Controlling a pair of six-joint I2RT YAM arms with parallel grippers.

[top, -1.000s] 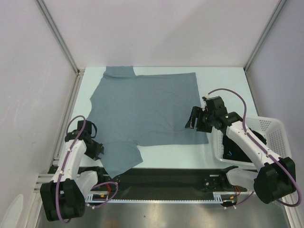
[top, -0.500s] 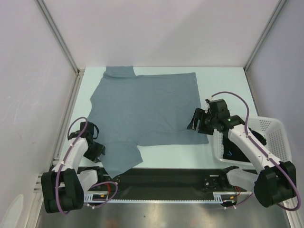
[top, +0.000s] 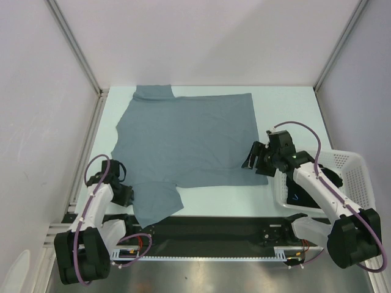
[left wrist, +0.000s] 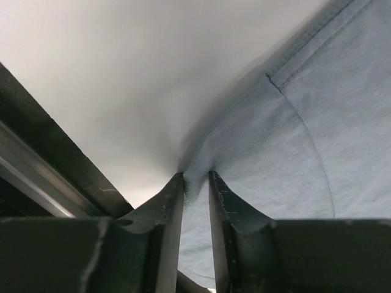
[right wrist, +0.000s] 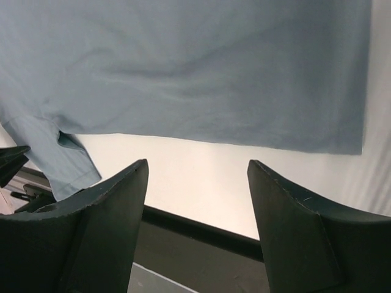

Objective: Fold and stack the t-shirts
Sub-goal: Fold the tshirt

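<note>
The slate grey-blue t-shirt [top: 183, 137] lies spread flat on the white table, collar at the far left. One sleeve [top: 153, 204] reaches the near edge. My left gripper [top: 125, 194] is closing on that sleeve's left edge; in the left wrist view the cloth [left wrist: 317, 122] is between the fingertips [left wrist: 195, 180]. My right gripper [top: 253, 160] is open and empty just above the shirt's near right corner. The right wrist view shows the shirt [right wrist: 201, 67] beyond the spread gripper [right wrist: 198, 165]. Something black [top: 298, 190] lies in the basket, mostly hidden by the right arm.
A white lattice basket [top: 351, 165] stands at the right edge of the table under my right arm. A black rail [top: 208, 227] runs along the near edge. Metal frame posts and white walls close in the left, far and right sides.
My right gripper has drifted a little nearer, staying open. My left gripper has moved slightly lower, closing on the sleeve edge. The shirt has barely moved.
</note>
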